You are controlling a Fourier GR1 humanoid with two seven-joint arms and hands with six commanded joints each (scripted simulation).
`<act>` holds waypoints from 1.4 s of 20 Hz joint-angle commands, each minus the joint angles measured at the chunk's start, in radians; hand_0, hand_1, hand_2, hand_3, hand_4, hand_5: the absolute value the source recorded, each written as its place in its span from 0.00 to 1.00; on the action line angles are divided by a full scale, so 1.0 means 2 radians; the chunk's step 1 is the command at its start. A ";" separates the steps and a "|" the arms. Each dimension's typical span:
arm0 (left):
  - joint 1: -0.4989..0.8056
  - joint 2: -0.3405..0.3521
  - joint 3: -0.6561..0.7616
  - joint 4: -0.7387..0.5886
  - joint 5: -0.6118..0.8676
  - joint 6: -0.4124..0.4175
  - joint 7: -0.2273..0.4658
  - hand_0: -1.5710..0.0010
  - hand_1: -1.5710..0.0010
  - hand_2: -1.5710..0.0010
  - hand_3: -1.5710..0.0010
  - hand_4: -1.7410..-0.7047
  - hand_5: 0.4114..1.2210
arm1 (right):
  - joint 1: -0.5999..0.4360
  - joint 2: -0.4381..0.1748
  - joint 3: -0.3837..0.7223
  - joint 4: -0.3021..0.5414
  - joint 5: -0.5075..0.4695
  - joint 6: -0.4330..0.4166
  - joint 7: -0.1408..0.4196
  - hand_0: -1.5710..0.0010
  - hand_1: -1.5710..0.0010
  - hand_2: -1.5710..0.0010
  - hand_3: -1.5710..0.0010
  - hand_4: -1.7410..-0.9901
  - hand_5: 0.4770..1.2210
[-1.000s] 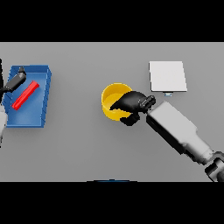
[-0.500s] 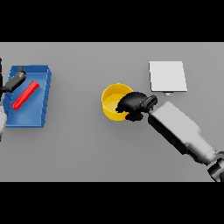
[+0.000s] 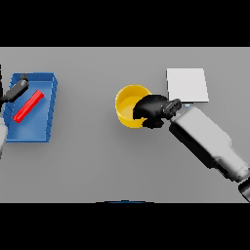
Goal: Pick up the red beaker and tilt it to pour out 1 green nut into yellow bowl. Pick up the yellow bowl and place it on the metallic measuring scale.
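My right hand point(image 3: 152, 109) has fingers curled over the near-right rim of the yellow bowl point(image 3: 128, 104), just left of the scale point(image 3: 187, 85); looks light, rigid, slick, so I'd pinch the rim

A blue tray point(image 3: 48, 128) sits at the left edge of the grey table point(image 3: 97, 166), lying a little askew.

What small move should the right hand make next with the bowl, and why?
Probably lift the bowl slightly higher and carry it right toward the scale. The right hand sits over the bowl's right rim, apparently gripping it, while the bowl is held just off the table left of the scale, which has nothing on it.
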 commanded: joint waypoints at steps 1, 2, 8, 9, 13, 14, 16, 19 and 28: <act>0.001 0.001 0.000 0.000 0.000 0.001 -0.006 1.00 1.00 1.00 1.00 0.97 0.35 | -0.003 -0.005 -0.005 -0.010 -0.003 0.007 0.006 0.01 0.01 0.10 0.20 0.01 1.00; 0.002 0.002 0.001 0.006 0.000 -0.001 -0.005 1.00 1.00 1.00 1.00 0.97 0.35 | -0.003 -0.011 -0.011 -0.021 -0.007 0.010 0.011 0.01 0.01 0.10 0.21 0.00 1.00; -0.004 0.001 0.004 0.007 0.004 0.000 -0.008 1.00 1.00 1.00 1.00 0.96 0.35 | -0.010 -0.043 -0.045 -0.029 -0.015 0.000 0.011 0.00 0.00 0.08 0.12 0.00 1.00; -0.002 0.001 0.001 0.004 0.000 0.000 -0.006 1.00 1.00 1.00 1.00 0.96 0.36 | -0.008 -0.041 -0.050 -0.026 -0.016 0.000 0.021 0.00 0.00 0.07 0.14 0.00 1.00; -0.003 0.005 0.003 0.005 -0.002 0.001 -0.001 1.00 1.00 1.00 1.00 0.96 0.37 | -0.019 -0.068 -0.077 -0.001 -0.012 -0.028 0.009 0.00 0.00 0.04 0.21 0.00 1.00; -0.001 0.004 0.002 -0.002 -0.002 0.000 0.002 1.00 1.00 1.00 1.00 0.96 0.37 | -0.022 -0.072 -0.084 0.013 -0.010 -0.039 0.007 0.00 0.00 0.03 0.22 0.00 1.00; 0.003 0.005 0.004 -0.003 0.001 -0.001 -0.001 1.00 1.00 1.00 1.00 0.96 0.37 | -0.035 -0.085 -0.098 0.039 -0.007 -0.053 -0.003 0.00 0.00 0.02 0.23 0.00 1.00; 0.004 0.005 0.002 -0.009 -0.001 -0.003 0.005 1.00 1.00 1.00 1.00 0.97 0.35 | -0.040 -0.095 -0.111 0.087 -0.002 -0.075 -0.017 0.00 0.00 0.04 0.25 0.00 1.00; 0.009 0.006 0.002 -0.008 -0.001 -0.005 0.002 1.00 1.00 1.00 1.00 0.98 0.33 | -0.054 -0.081 -0.128 0.234 0.014 -0.152 -0.042 0.00 0.00 0.10 0.14 0.00 1.00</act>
